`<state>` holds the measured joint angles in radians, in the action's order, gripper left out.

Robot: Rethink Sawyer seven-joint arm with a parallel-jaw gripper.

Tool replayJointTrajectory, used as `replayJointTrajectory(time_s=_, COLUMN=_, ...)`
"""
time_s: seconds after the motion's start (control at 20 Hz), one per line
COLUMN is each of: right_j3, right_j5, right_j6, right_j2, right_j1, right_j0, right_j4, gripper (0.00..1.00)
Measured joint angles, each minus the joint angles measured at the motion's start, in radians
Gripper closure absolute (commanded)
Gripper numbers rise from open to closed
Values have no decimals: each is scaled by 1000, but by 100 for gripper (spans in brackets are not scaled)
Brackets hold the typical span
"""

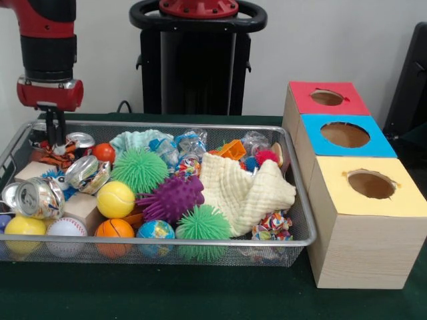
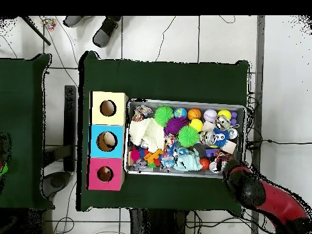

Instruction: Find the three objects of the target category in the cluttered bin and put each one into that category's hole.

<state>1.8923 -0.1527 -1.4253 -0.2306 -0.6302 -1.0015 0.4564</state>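
No legible text or labels

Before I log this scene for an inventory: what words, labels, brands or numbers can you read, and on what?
No text can be read.
Crushed cans: print, if any, too blurred to read.
Boxes: plain coloured tops, no labels.
Balls: no legible marks.
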Motion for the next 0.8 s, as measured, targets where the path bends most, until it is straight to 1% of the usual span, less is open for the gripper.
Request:
replayJointTrajectory(time_s=0.45, right_j3=91, right_j5=0, right_j6=0, right_j2=-32, right_j1=-118, right_j0=-44, right_j4=-28, gripper=100)
replayJointTrajectory(time_s=0.5, right_j3=108, right_j5=0, right_j6=0, right_j2=-38, right_j1=-141, right_j0=-48, right_j4=-32, gripper=100)
replayJointTrajectory(time_s=0.65, right_j3=128, right_j5=0, right_j6=0, right_j2=-48, right_j1=-166, right_j0=-54, right_j4=-36, gripper=100)
replayJointTrajectory(time_s=0.7, right_j3=150, right_j5=0, right_j6=0, right_j2=-60, right_j1=-191, right_j0=-63, right_j4=-41, gripper=100)
replayJointTrajectory(time_s=0.8, right_j3=162, right_j5=0, right_j6=0, right_j2=-65, right_j1=-204, right_j0=-67, right_j4=-44, gripper=100)
